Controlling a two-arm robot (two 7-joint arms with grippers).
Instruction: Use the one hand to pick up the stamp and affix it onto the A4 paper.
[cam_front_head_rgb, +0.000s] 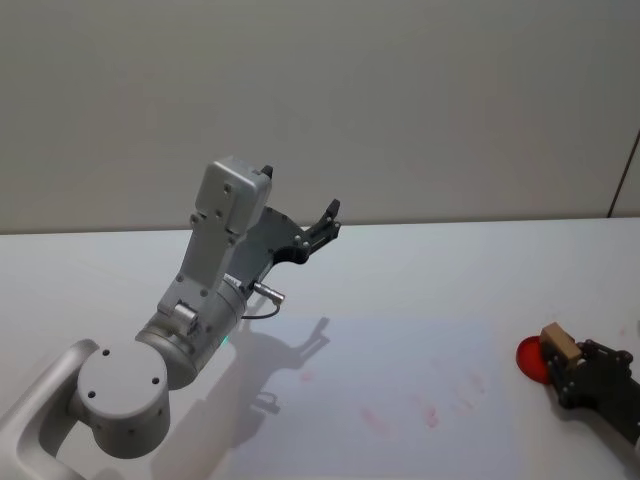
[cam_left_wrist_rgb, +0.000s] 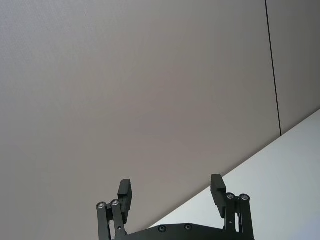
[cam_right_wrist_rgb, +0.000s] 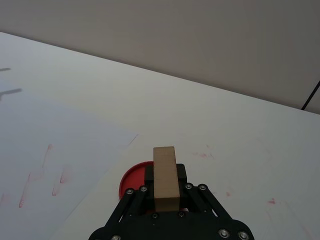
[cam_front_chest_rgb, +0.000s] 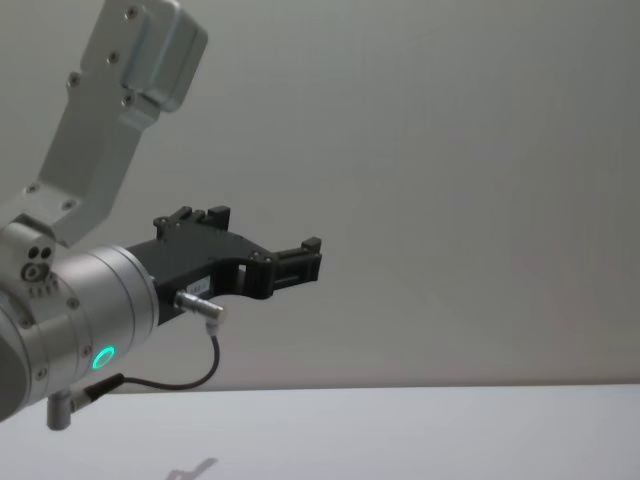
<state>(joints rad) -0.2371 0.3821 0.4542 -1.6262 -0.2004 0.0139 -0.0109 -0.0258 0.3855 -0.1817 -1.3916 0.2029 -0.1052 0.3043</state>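
1. The right gripper (cam_right_wrist_rgb: 165, 192) is closed on the stamp (cam_right_wrist_rgb: 165, 176), a wooden block standing upright between its two black fingers (cam_right_wrist_rgb: 147, 175). In the head view the same gripper (cam_front_head_rgb: 568, 362) sits at the right edge of the table (cam_front_head_rgb: 400, 260), with the stamp (cam_front_head_rgb: 560, 345) showing at its front.
2. The stamp is directly above the red ink pad (cam_right_wrist_rgb: 135, 177), a round flat disc lying on the table. Whether the stamp's base touches the pad cannot be told.
3. The ink pad (cam_front_head_rgb: 532, 358) lies just beside the right edge of the A4 paper (cam_front_head_rgb: 400, 400), off the sheet, on bare table.
4. The paper (cam_right_wrist_rgb: 55, 150) lies flat on the table, to the left of the ink pad. It carries several faint red marks (cam_front_head_rgb: 430, 412). A few more red marks (cam_right_wrist_rgb: 202, 155) are on the table surface beyond the ink pad.
5. The left gripper (cam_left_wrist_rgb: 172, 192) is well apart from the ink pad, raised above the table to the left of the paper. Its fingers (cam_left_wrist_rgb: 125, 192) are spread wide with nothing between them, and it points toward the grey wall (cam_left_wrist_rgb: 150, 90).
6. In the head view the left gripper (cam_front_head_rgb: 325, 222) reaches up from the arm's silver body (cam_front_head_rgb: 215, 290); in the chest view the gripper (cam_front_chest_rgb: 300, 262) is level, high above the table.
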